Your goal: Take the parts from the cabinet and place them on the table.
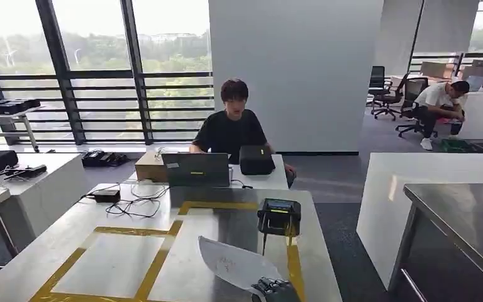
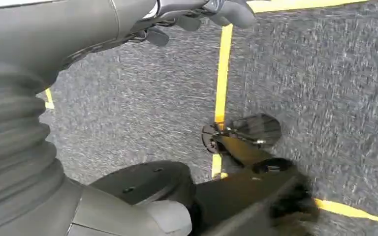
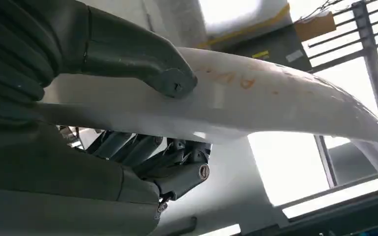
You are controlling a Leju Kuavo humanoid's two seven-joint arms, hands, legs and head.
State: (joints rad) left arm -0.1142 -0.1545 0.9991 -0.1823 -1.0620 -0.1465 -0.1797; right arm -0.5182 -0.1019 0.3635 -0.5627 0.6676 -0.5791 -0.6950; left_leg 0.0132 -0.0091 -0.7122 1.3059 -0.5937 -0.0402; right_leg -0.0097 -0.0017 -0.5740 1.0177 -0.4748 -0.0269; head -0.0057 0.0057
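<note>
Already over the surface [image 1: 132, 264], the right hand [image 1: 275, 289] holds the part [image 1: 233, 261], a thin white curved sheet with faint writing on it. In the right wrist view the thumb [image 3: 142, 64] presses on one face of the sheet and the dark fingers [image 3: 147, 152] curl against the other, so the part [image 3: 275, 103] is pinched between them.

From the head view the sheet runs away from the hand, up and to the robot's left, toward the yellow tape [image 1: 157, 264] that frames a rectangle on the surface. Its long axis lies along that diagonal, with the held end nearest the robot and the free end near the tape. Just beyond the held end stands a small black device [image 1: 279, 217] with a lit top, close but apart from the sheet.

Whether the sheet is touching the surface or hanging just above it I cannot tell. Judging by this, the step in hand is still carrying it, and setting it down will turn on lowering the far end without swinging it toward the device.

The left hand [image 2: 197, 12] hangs low beside the body, over grey carpet crossed by a yellow line [image 2: 222, 73]; its fingers look loosely bent with nothing in them, though the picture is blurred. So the right hand is plainly the one placed to finish. A person [image 1: 231, 129] sits behind a laptop [image 1: 196, 170] at the far end.
</note>
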